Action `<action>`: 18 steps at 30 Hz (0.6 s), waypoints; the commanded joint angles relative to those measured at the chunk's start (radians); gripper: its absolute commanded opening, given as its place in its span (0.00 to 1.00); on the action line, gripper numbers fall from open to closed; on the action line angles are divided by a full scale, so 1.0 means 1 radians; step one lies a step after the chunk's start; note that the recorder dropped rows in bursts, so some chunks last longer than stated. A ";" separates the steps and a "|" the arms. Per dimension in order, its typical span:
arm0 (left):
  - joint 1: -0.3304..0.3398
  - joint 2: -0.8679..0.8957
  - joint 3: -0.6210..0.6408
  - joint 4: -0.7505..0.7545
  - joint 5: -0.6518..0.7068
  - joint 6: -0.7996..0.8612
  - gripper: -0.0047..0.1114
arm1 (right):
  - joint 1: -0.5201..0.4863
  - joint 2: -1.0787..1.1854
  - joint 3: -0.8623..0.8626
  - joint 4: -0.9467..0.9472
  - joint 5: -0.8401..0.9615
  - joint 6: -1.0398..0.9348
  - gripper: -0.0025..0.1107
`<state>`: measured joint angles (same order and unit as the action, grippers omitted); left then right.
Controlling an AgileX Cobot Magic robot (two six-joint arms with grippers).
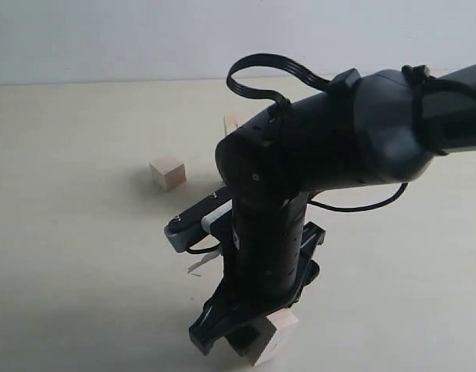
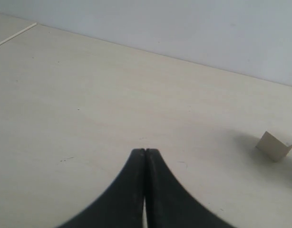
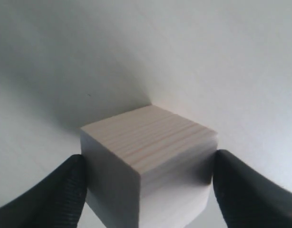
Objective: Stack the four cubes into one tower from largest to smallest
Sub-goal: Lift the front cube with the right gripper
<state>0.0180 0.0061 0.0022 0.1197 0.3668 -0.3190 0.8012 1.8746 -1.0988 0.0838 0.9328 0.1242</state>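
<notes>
Right fingers (image 3: 65,185) are flanking the cube (image 3: 150,137) corner-on; whether pinching, I cannot tell. Light, stiff, smooth wood is likely favouring flat opposite faces. Left fingers (image 2: 136,171) are resting pressed together.

The right claw (image 1: 239,338) sits over a pale cube (image 1: 274,338), with a smaller cube (image 1: 167,172) well apart.

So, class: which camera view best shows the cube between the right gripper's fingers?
Right wrist view: the cube fills its lower middle, grain clear. The exterior view shows only a corner below the arm; left wrist view, nothing.
</notes>
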 commanded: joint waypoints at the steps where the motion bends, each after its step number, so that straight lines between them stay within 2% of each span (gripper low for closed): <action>1: -0.006 -0.006 -0.002 0.002 -0.008 0.005 0.04 | 0.001 0.000 0.008 -0.008 0.003 0.001 0.53; 4: -0.006 -0.006 -0.002 0.002 -0.008 0.005 0.04 | 0.001 0.003 0.008 -0.008 -0.001 0.001 0.55; 9: -0.006 -0.006 -0.002 0.002 -0.008 0.007 0.04 | 0.001 0.009 0.008 -0.006 -0.011 0.021 0.68; 15: -0.006 -0.006 -0.002 0.002 -0.008 0.007 0.04 | 0.001 -0.007 -0.050 -0.007 0.041 0.029 0.68; 18: -0.006 -0.006 -0.002 0.002 -0.008 0.005 0.04 | 0.001 -0.008 -0.055 -0.033 0.032 0.123 0.68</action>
<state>0.0180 0.0061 0.0022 0.1197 0.3668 -0.3190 0.8012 1.8720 -1.1472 0.0770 0.9637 0.1890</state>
